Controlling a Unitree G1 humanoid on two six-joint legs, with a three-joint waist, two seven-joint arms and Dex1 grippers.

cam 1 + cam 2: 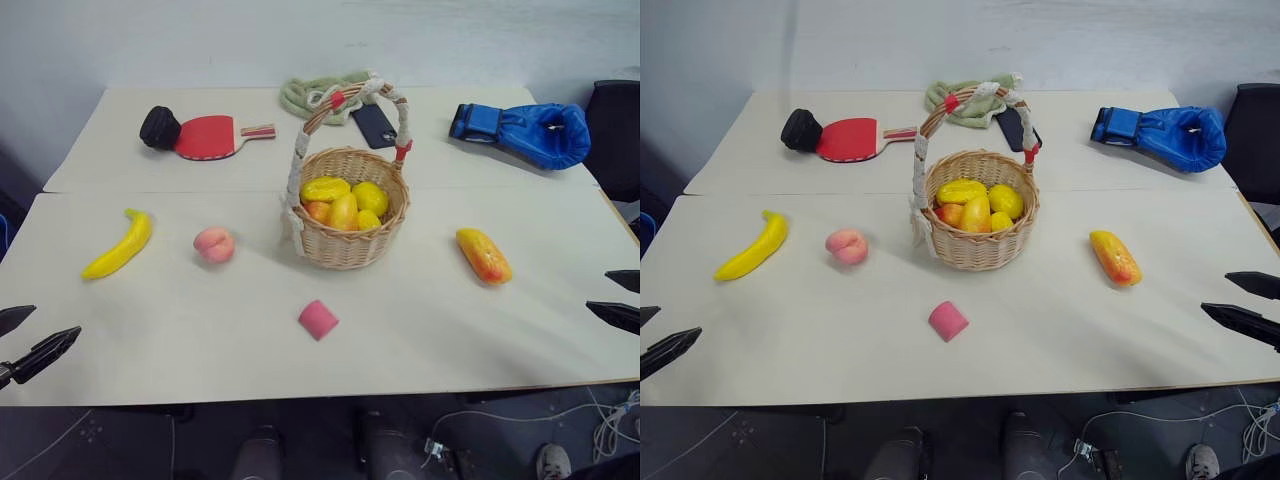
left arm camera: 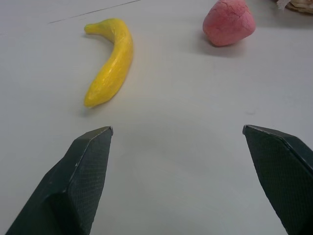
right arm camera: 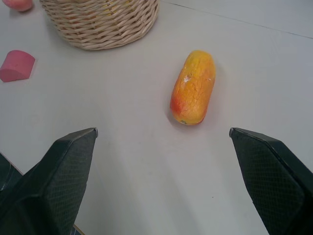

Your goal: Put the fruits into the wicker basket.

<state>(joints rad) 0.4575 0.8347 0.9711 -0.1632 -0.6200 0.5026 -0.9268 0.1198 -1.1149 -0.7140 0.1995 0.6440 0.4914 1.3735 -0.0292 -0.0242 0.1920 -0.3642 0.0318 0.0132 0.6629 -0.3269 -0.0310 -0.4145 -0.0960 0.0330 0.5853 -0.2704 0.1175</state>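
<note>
The wicker basket (image 1: 350, 215) stands mid-table with several yellow and orange fruits inside. On the table's left lie a yellow banana (image 1: 119, 244) and a pink-orange peach (image 1: 214, 244). An orange-yellow mango-like fruit (image 1: 484, 255) lies to the basket's right. My left gripper (image 1: 22, 340) hovers open at the near left edge, short of the banana (image 2: 111, 61), with the peach (image 2: 229, 22) farther off. My right gripper (image 1: 620, 298) is open at the near right edge, short of the mango-like fruit (image 3: 193, 87), with nothing between its fingers.
A small pink block (image 1: 318, 319) lies in front of the basket. At the back are a red paddle (image 1: 210, 136), a black ball-like object (image 1: 159, 127), a green cloth (image 1: 315, 93), a dark phone (image 1: 374, 126) and a blue boxing glove (image 1: 528, 130). A seam (image 1: 150, 192) joins two tables.
</note>
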